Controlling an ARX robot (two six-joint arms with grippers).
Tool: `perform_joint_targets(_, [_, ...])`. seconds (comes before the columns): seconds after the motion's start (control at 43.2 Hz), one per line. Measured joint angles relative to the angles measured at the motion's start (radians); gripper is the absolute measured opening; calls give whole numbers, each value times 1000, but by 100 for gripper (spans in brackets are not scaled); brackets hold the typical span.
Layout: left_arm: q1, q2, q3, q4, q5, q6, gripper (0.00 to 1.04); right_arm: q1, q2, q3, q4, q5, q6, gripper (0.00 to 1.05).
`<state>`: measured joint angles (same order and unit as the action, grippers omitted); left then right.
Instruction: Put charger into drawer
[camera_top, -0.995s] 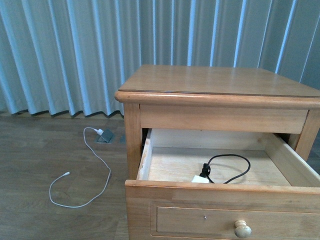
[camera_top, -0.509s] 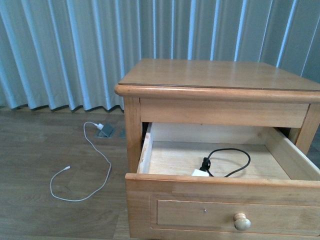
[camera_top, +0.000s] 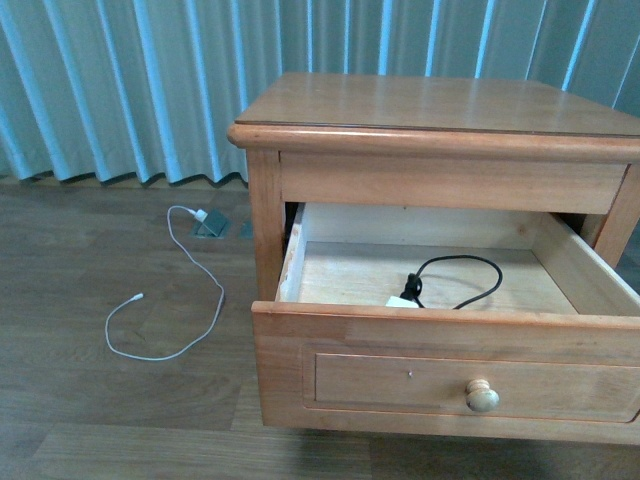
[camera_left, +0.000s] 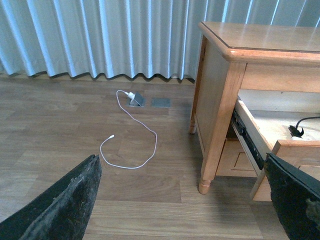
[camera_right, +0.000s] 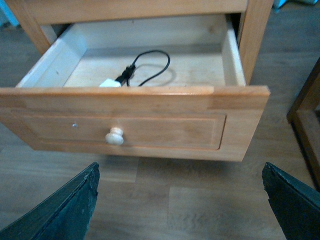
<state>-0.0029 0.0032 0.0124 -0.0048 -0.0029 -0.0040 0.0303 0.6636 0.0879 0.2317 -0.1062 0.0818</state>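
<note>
The nightstand (camera_top: 430, 105) stands on the floor (camera_top: 80, 420) with its drawer (camera_top: 440, 335) pulled out. The left gripper (camera_left: 181, 161) and right gripper (camera_right: 180, 167) are spread wide and empty. A white cable (camera_top: 190, 300) lies beside the nightstand. The charger (camera_top: 403, 300) lies in the drawer, by its front wall.

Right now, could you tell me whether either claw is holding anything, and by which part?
Nothing: the left claw and right claw are open; the charger lies in the drawer.

The drawer (camera_top: 340, 345) stands pulled open; the charger (camera_top: 402, 301) lies inside by its front wall, black cable (camera_top: 411, 287) looped behind; a white cable (camera_top: 221, 300) trails over the floor (camera_top: 90, 420) left of the nightstand (camera_top: 430, 105).
</note>
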Motion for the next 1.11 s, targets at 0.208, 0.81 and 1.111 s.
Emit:
perform_joint_targets(0.208, [0,0,0,0,0,0,99,54,249,70,48,13,47,96])
perform_joint_targets(0.81, [0,0,0,0,0,0,99,251,797,317,222,169,136,96])
perform_joint_targets(1.111, [0,0,0,0,0,0,99,293,996,435,300,260,137,96])
